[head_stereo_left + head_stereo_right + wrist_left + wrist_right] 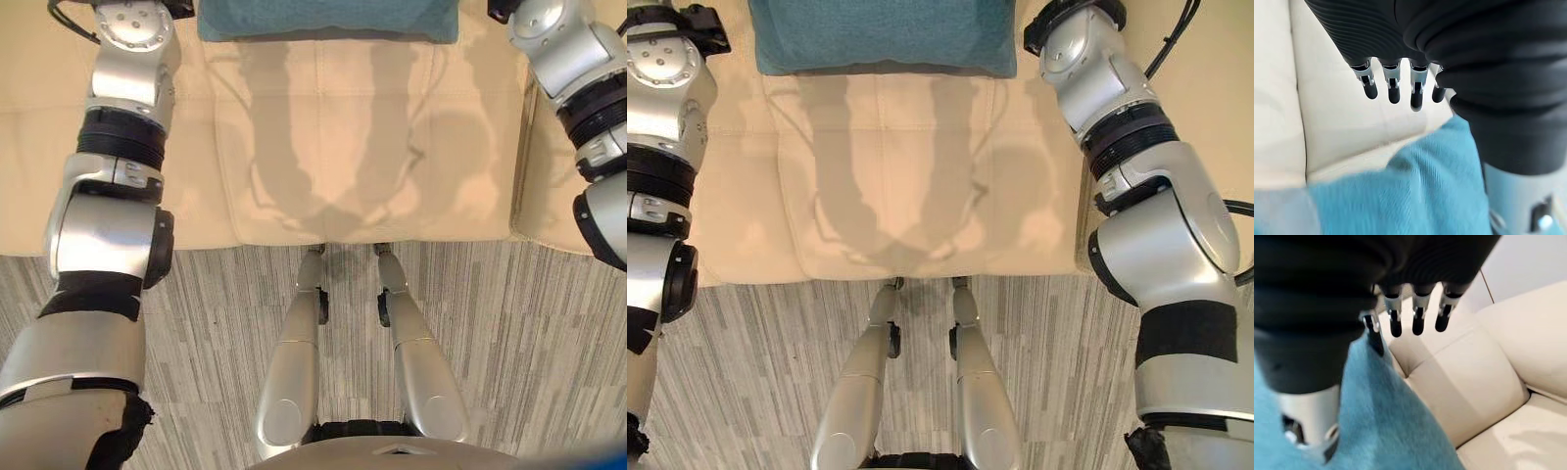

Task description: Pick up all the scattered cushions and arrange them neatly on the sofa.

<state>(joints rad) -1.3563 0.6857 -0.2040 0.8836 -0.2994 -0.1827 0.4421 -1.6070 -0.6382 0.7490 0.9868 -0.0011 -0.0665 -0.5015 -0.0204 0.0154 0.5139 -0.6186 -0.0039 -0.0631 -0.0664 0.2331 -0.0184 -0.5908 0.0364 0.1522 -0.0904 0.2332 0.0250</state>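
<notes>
Teal cushion (884, 36) at the top of the frame, soft woven cloth, matt. The cream sofa (392, 147) looks like smooth leather with a faint sheen. Floor (529, 333): grey streaked carpet, rough.

The teal cushion (882, 37) gets chopped off by the top edge in both eye views, so its far side is anyone's guess. Both arms run out of those views up there too. In the wrist views the left hand (1393, 81) and right hand (1415, 313) sit right over the cushion, which goes smeary close up, and whether the thumbs touch it is hidden by the covers.
</notes>
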